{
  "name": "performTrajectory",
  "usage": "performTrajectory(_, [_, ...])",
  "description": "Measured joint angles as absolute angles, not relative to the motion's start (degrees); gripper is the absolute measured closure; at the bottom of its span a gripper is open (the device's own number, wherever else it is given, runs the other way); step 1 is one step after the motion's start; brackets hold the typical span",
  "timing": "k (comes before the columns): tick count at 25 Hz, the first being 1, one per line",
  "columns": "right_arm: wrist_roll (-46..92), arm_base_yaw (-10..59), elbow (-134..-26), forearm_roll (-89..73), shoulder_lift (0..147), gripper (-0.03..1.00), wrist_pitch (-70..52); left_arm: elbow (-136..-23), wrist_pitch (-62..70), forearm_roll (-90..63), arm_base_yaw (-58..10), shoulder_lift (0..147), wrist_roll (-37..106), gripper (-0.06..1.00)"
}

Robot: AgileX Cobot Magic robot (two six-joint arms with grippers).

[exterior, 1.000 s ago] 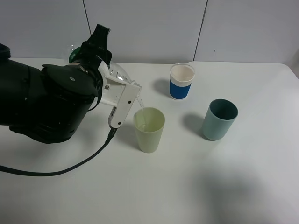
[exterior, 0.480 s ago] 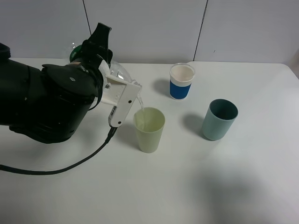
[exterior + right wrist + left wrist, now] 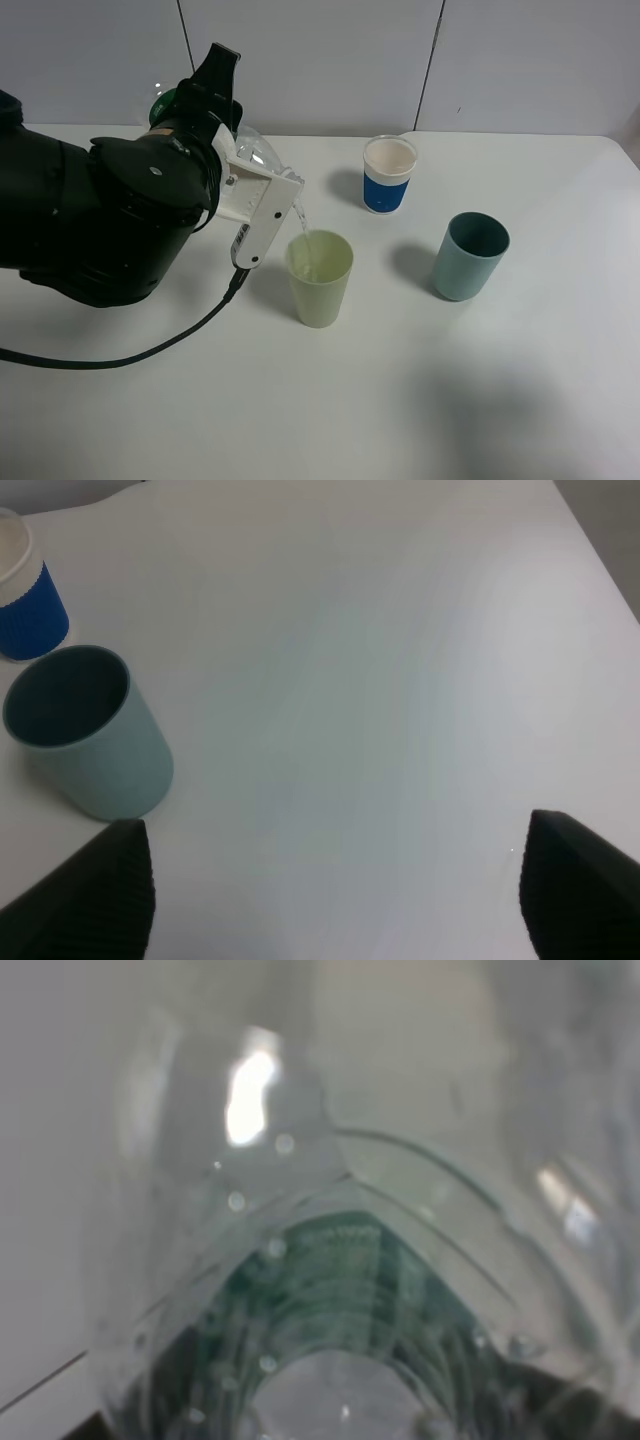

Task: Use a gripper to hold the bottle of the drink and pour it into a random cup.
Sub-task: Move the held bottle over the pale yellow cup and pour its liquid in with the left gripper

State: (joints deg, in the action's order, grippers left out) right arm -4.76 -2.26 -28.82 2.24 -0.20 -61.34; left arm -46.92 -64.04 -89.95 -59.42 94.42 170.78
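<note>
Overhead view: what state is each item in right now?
Bottle, tilted, uncapped, pouring water.
Left gripper, shut on the bottle.
Right gripper, open, holding nothing.
Yellow-green cup, upright, taking the pour.
Teal cup, upright, empty.
Blue-banded white cup, upright, standing apart.

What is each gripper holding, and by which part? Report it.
The left gripper is shut on the bottle of the drink, clamped around its body, tilted over the cup. The right gripper is open and holds nothing.

The left claw (image 3: pixel 268 205) clamps the bottle (image 3: pixel 256 152), tilted downward; the right claw (image 3: pixel 335 900) apparently stands spread wide.
</note>
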Motion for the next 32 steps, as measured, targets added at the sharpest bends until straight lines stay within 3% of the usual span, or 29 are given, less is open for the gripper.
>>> performTrajectory(32, [-4.76,-2.26,-28.82,2.24,-0.2,0.22,-61.34,-46.92,-64.5,-88.0,-59.42,94.42,170.78,0.47])
